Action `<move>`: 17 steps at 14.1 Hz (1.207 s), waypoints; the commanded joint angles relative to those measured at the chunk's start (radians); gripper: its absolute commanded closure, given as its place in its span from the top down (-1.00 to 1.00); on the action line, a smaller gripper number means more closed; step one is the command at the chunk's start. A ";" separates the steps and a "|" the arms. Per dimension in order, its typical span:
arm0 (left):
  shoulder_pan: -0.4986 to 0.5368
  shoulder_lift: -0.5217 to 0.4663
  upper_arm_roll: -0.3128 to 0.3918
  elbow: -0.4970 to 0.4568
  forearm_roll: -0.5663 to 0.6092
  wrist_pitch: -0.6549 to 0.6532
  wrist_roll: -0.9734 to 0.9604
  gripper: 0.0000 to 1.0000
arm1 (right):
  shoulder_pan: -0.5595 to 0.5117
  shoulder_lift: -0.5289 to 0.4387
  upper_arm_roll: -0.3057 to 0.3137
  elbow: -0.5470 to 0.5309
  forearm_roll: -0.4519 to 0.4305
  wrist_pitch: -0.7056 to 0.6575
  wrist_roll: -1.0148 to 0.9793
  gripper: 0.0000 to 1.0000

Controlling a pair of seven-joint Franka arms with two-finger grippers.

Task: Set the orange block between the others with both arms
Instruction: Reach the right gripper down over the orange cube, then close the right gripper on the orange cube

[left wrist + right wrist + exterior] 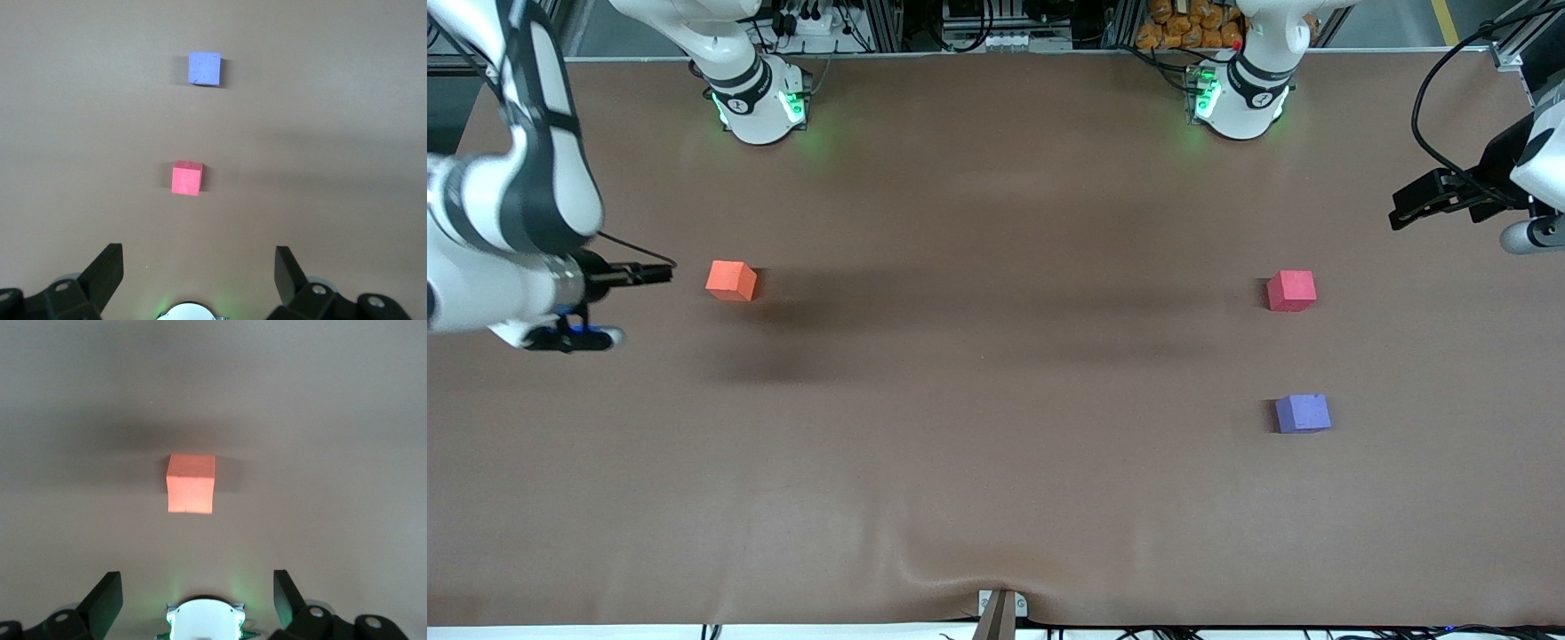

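Front view findings: the orange block [731, 280] sits on the brown surface [996, 462] toward the right arm's end, well apart from the other two cubes. The red-pink cube [1291, 291] and the purple-blue cube [1303, 413] sit toward the left arm's end, the purple-blue one nearer the front camera edge, with a bare gap between them. All three cubes rest flat on the surface; none is lifted or touched.

Right end effector [645, 274]: raised at the right arm's end of the surface, just beside the orange block and clear of it. In the right wrist view its fingers [107, 600] stand spread wide with nothing between them, and the orange block [191, 484] lies on the surface ahead of them.

Left end effector [1414, 209]: raised over the edge at the left arm's end, clear of both cubes. The left wrist view shows its fingers [107, 273] likewise spread wide and empty, with the red-pink cube [186, 178] and purple-blue cube [204, 68] in line ahead.

Assessment of progress: nothing of the task is done. The orange block is ungrasped and lies about half the length of the surface away from its goal. Remaining, as judged: grasp by the right arm, carry toward the middle, a likely transfer to the left arm, and placement in the gap between the red-pink and purple-blue cubes. That gap appears wide enough for one cube, though with limited margin.
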 commanded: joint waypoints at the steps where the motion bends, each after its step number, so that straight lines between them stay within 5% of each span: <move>1: 0.007 -0.018 -0.009 -0.002 0.022 -0.017 0.002 1.00 | -0.016 -0.033 0.006 -0.132 0.012 0.114 -0.013 1.00; 10: 0.007 -0.012 -0.009 0.004 0.022 -0.013 0.003 1.00 | -0.004 -0.030 0.012 -0.424 0.016 0.461 -0.010 1.00; 17: 0.007 -0.014 -0.004 0.006 0.022 -0.011 0.008 1.00 | 0.031 0.020 0.011 -0.436 0.110 0.485 -0.010 1.00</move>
